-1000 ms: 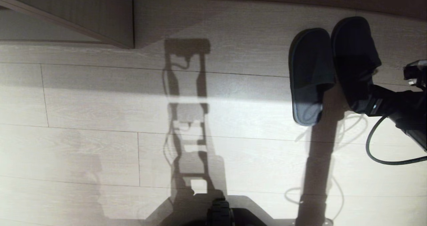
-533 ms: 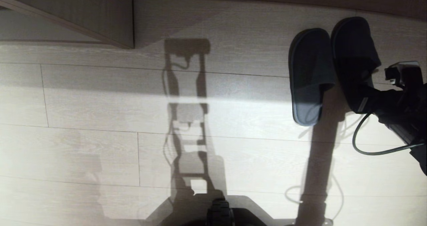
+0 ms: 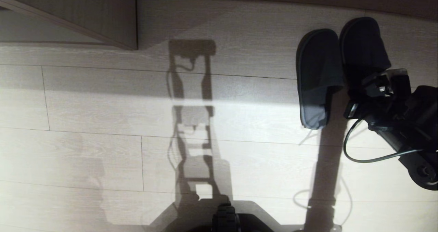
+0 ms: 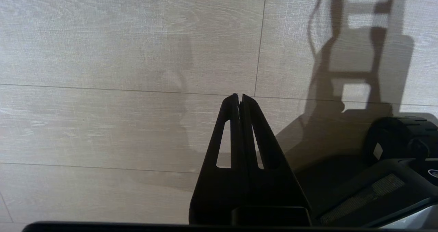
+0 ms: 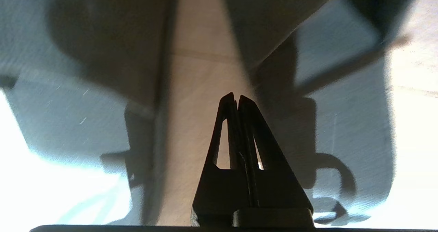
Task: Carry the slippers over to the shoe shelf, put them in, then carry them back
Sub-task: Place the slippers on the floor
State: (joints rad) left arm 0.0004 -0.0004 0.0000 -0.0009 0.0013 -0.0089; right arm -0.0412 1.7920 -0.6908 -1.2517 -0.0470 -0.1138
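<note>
two slippers (image 3: 337,71) lay touching side by side on the floor at two o'clock, easy to take together. right gripper (image 5: 236,97), jaws clenched and empty, hung over their gap; left gripper (image 4: 239,97) clenched, parked.

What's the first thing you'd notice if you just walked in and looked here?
The slippers, two dark ones side by side on the pale floor, far right. The right gripper, shut, hangs just above them. A tall robot-shaped shadow stripes the middle.
</note>
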